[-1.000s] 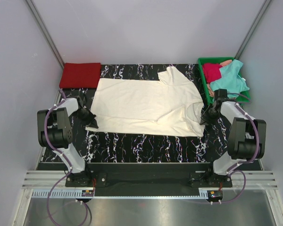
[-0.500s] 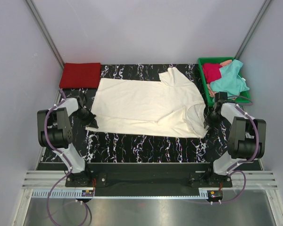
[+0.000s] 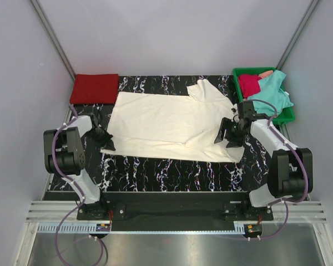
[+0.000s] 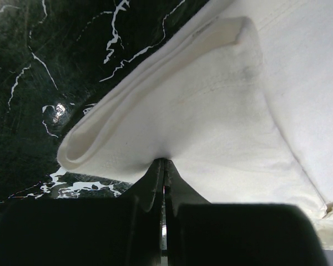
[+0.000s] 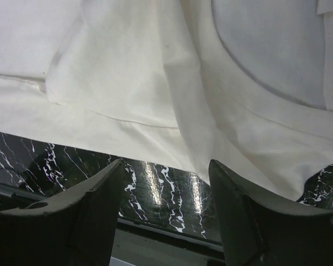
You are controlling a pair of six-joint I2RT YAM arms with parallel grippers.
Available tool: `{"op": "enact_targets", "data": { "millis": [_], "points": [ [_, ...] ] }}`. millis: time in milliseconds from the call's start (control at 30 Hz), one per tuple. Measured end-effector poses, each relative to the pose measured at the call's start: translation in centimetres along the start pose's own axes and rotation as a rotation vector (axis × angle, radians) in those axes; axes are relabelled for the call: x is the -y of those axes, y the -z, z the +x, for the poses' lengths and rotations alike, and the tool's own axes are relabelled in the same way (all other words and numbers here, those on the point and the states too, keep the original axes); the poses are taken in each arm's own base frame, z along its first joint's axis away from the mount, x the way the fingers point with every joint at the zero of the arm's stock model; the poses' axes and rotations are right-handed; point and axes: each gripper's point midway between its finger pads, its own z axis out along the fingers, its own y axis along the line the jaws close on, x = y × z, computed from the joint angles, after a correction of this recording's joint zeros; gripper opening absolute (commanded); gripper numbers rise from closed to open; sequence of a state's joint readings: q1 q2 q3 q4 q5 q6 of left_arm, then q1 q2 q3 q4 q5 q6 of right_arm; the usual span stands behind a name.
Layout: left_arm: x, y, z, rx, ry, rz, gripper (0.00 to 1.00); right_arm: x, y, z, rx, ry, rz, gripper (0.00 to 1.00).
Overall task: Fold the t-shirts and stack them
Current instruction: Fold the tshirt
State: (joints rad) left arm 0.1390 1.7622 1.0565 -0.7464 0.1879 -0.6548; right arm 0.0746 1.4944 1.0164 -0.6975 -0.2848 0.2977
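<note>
Since a second ago the right pincer [image 3: 226, 133] has left the right edge of the cream-white t-shirt [image 3: 166, 122], swung in over its collar end and spread its fingers, gripping nothing. That shirt lies spread flat across the middle of the counter [image 3: 166, 169], its near-left corner pinched in the closed left pincer [image 3: 106, 144]. A folded red t-shirt [image 3: 94, 88] sits at the far-left corner, just beside it. A crimson t-shirt [image 3: 248, 84] and a teal t-shirt [image 3: 272, 94] lie crumpled in the green tray [image 3: 236, 83] at far right.

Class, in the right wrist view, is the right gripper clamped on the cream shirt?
No, the right gripper stands wide open, clear of the cream shirt beneath it.
</note>
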Motion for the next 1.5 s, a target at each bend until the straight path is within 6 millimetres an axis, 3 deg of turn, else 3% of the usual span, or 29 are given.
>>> {"op": "enact_targets", "data": {
  "millis": [233, 467, 567, 600, 667, 700, 900, 1067, 1100, 1167, 1267, 1300, 1333, 1433, 1467, 1500],
  "points": [
    [0.0, 0.0, 0.0, 0.008, -0.002, 0.006, 0.0, 1.2, -2.0, 1.4, -0.095, 0.017, 0.035, 0.67],
    [0.0, 0.0, 0.0, 0.017, -0.004, 0.012, 0.0, 2.4, -2.5, 1.9, -0.122, 0.018, 0.087, 0.57],
    [0.0, 0.0, 0.0, 0.017, -0.004, 0.013, 0.0, 3.3, -2.8, 1.7, -0.121, 0.018, 0.138, 0.42],
    [0.0, 0.0, 0.0, 0.017, -0.004, 0.012, 0.0, 3.7, -2.8, 1.6, -0.115, 0.018, 0.161, 0.21],
    [0.0, 0.0, 0.0, 0.019, -0.004, 0.014, 0.0, 4.4, -2.6, 1.2, -0.1, 0.023, 0.208, 0.04],
    [0.0, 0.0, 0.0, 0.019, -0.004, 0.014, 0.0, 4.7, -2.4, 0.9, -0.09, 0.02, 0.229, 0.0],
    [0.0, 0.0, 0.0, 0.02, -0.005, 0.015, 0.0, 5.4, -1.6, -1.6, -0.009, 0.024, 0.309, 0.0],
    [0.0, 0.0, 0.0, 0.021, -0.006, 0.015, 0.0, 6.3, -2.3, -1.6, -0.01, 0.025, 0.346, 0.0],
    [0.0, 0.0, 0.0, 0.021, -0.006, 0.016, 0.0, 6.4, -2.5, -1.6, -0.007, 0.025, 0.348, 0.04],
    [0.0, 0.0, 0.0, 0.021, -0.007, 0.016, 0.0, 6.6, -2.8, -1.3, -0.008, 0.023, 0.35, 0.31],
    [0.0, 0.0, 0.0, 0.021, -0.009, 0.016, 0.0, 6.9, -2.6, -1.2, -0.011, 0.015, 0.371, 0.45],
    [0.0, 0.0, 0.0, 0.021, -0.009, 0.016, 0.0, 7.0, -2.3, -0.9, -0.025, -0.001, 0.38, 0.6],
    [0.0, 0.0, -0.1, 0.022, -0.009, 0.016, 0.0, 6.9, -2.0, -0.8, -0.027, -0.017, 0.384, 0.68],
    [0.0, 0.0, -0.1, 0.022, -0.009, 0.017, 0.0, 6.4, -0.3, -0.1, -0.019, -0.077, 0.385, 0.72],
    [0.0, 0.0, -0.1, 0.022, -0.009, 0.017, 0.0, 5.9, 0.6, 0.0, -0.001, -0.103, 0.375, 0.68],
    [0.0, 0.0, -0.1, 0.022, -0.009, 0.017, 0.0, 5.3, 1.6, -0.2, 0.033, -0.138, 0.351, 0.59]
  ]
}}
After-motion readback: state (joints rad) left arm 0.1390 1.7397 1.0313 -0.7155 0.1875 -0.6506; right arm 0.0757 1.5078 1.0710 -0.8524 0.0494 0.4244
